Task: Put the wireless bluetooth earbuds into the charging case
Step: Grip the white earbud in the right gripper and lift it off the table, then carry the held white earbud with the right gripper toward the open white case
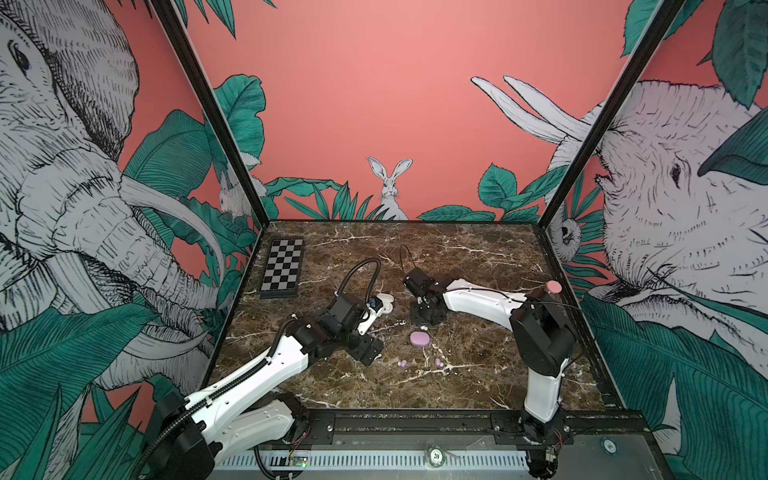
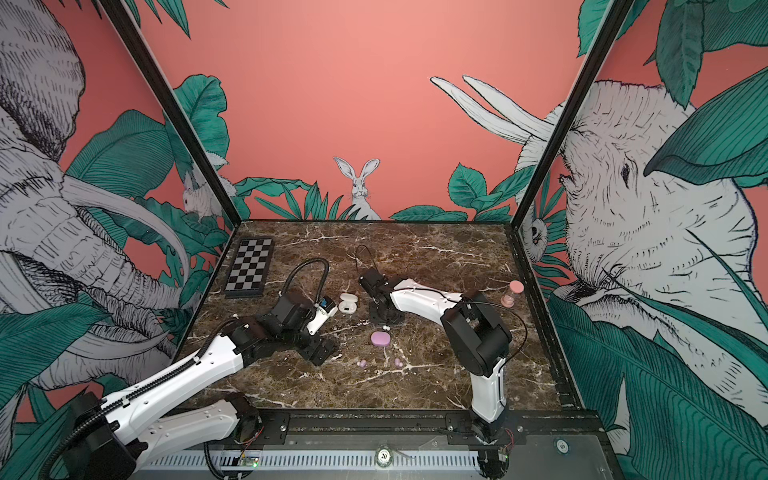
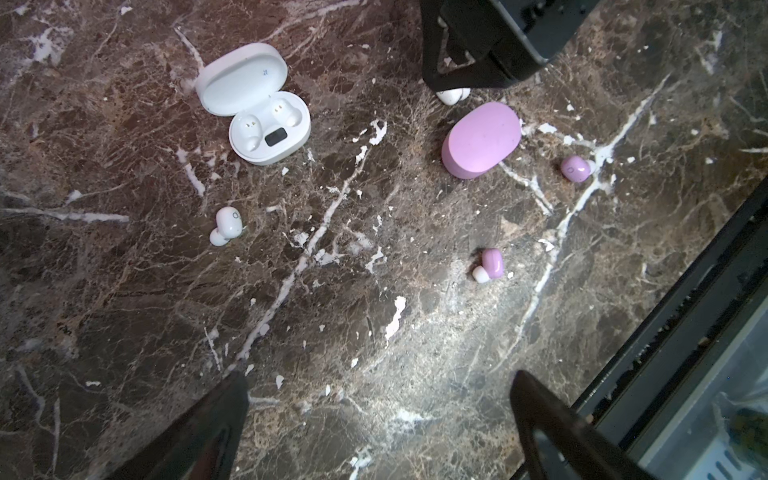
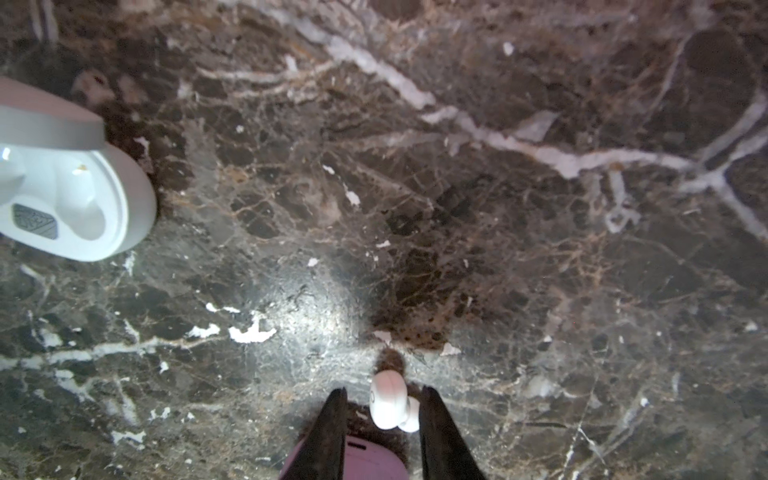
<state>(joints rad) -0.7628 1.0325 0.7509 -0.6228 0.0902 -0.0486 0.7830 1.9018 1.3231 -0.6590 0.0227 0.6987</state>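
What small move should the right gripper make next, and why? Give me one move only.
Probably close the right gripper on the white earbud. Its fingers straddle the bud on the marble, with a gap showing on one side, so it is not yet gripped. The white case stands open with both sockets empty, ready to receive it.

White earbud (image 4: 388,401) between black fingers (image 4: 332,432); lilac case (image 3: 481,139) beside them; lilac earbuds (image 3: 575,168); white case (image 3: 241,79); table (image 3: 374,311) brown marble, white veins; checkerboard (image 1: 282,268) black-grey.
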